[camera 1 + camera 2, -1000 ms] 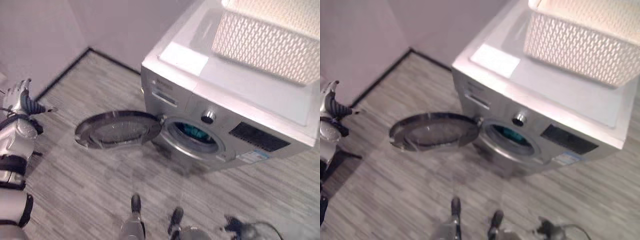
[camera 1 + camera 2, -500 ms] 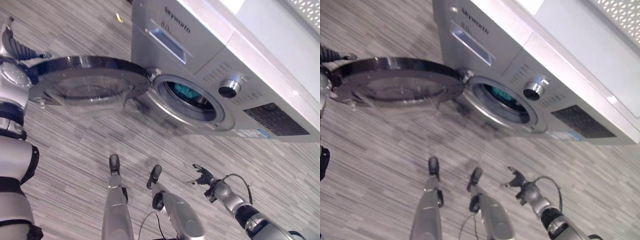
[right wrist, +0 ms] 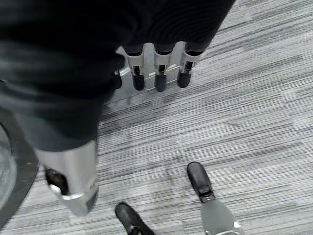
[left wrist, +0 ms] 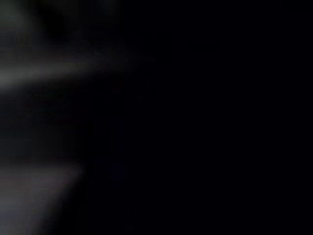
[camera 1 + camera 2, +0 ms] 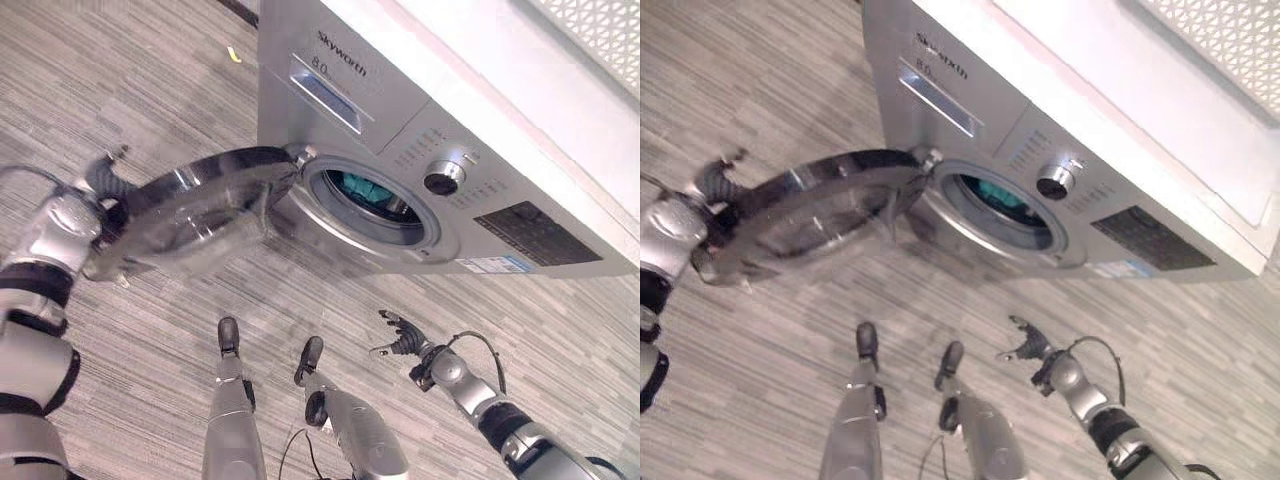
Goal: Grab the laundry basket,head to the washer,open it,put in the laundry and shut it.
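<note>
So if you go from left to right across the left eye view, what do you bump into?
Left hand → open washer door → drum opening with teal laundry inside → round dial → dark control panel.

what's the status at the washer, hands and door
Left hand at the outer edge of the washer door, fingers hidden. Right hand open, low, holding nothing. Door part open, teal laundry in the drum.
</note>
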